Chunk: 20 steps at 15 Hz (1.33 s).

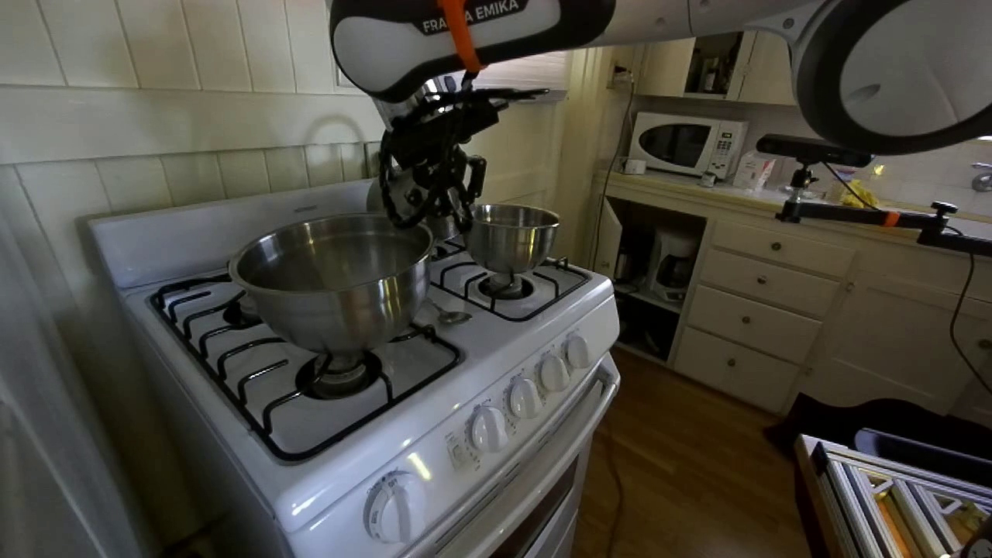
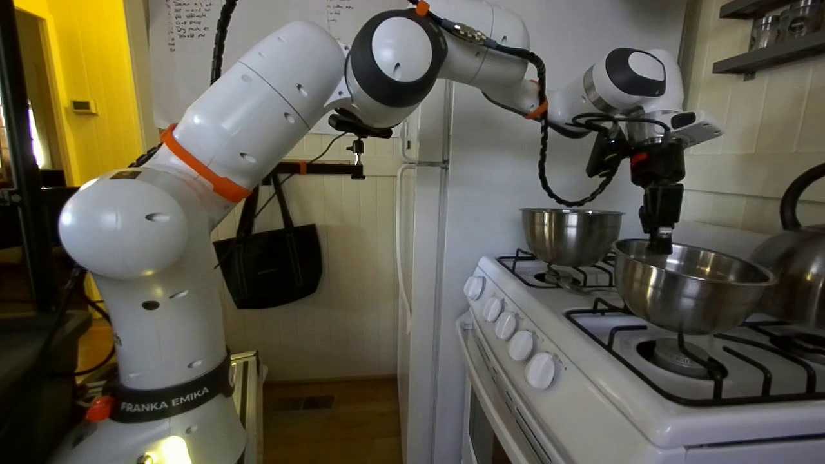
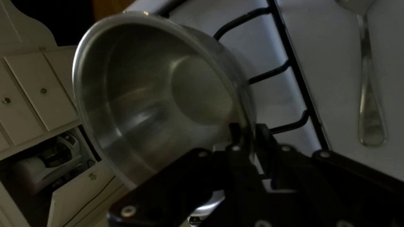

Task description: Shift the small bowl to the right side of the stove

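The small bowl [image 1: 513, 244] is shiny steel and sits over the front burner on the stove's right side. It also shows in an exterior view [image 2: 689, 299] and fills much of the wrist view [image 3: 142, 91]. Its rim slopes in an exterior view, so it looks tilted; I cannot tell if its base touches the grate. My gripper [image 2: 660, 243] points down with one finger inside the bowl and one outside. In the wrist view its fingers [image 3: 248, 131] are close together on the rim. The white stove [image 1: 496, 341] also shows in an exterior view [image 2: 599, 380].
The large steel pot [image 1: 341, 310] stands on the stove's left side, beside the small bowl. A spoon [image 1: 452, 316] lies between the grates. The kettle [image 2: 793, 283] with its black handle stands behind the bowl. The wall backs the stove; a counter holds the microwave [image 1: 682, 147].
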Available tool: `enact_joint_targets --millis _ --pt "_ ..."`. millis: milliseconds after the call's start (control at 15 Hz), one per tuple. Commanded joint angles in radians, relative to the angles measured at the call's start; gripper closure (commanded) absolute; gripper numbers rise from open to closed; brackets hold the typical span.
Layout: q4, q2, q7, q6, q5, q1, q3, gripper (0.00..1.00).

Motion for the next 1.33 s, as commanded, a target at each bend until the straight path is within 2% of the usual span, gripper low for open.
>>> enact_joint_targets --millis 0,400,467,600,1133,1200,1267 --pt "0.060 0.018 0.008 -0.054 0.028 -0.014 0.003 0.50" --pt "0.073 -0.017 0.000 -0.132 0.036 -0.017 0.007 0.04" --pt "0.065 -0.033 -0.015 -0.140 0.036 -0.016 0.012 0.01" --pt "0.021 -0.089 -0.060 -0.104 0.033 -0.013 0.027 0.00" --pt "-0.269 -0.412 -0.457 0.143 -0.023 -0.026 0.055 0.00" --pt "-0.108 -0.298 -0.382 0.059 -0.008 -0.013 0.039 0.00" --pt "-0.145 -0.334 -0.417 0.085 -0.008 -0.018 0.039 0.00"
